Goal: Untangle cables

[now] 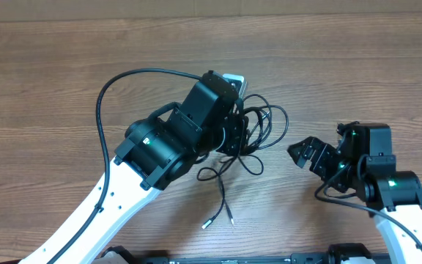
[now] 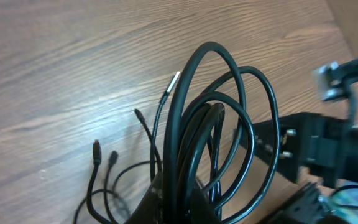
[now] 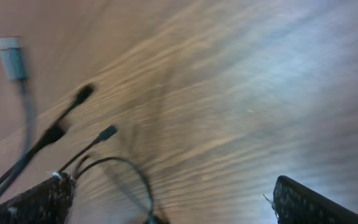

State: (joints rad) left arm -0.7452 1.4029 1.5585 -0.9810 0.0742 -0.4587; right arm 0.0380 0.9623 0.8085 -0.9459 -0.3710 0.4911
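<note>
The cables (image 1: 264, 126) are a knotted black bundle at the table's middle, with two loose plug ends (image 1: 218, 214) trailing toward the front. My left gripper (image 1: 237, 133) sits on the bundle's left side. In the left wrist view its fingers (image 2: 180, 200) are shut on several cable loops (image 2: 188, 118) that rise upright from the jaws. My right gripper (image 1: 304, 152) is open, just right of the bundle and apart from it. In the right wrist view its fingers (image 3: 169, 202) stand wide apart, with a thin cable loop (image 3: 138, 177) and plug ends (image 3: 107, 132) at the left.
The left arm's thick black wire (image 1: 105, 103) arcs over the wooden table (image 1: 357, 66). The right arm (image 2: 328, 143) shows behind the loops in the left wrist view. A grey plug (image 3: 11, 56) shows blurred at the right wrist view's upper left.
</note>
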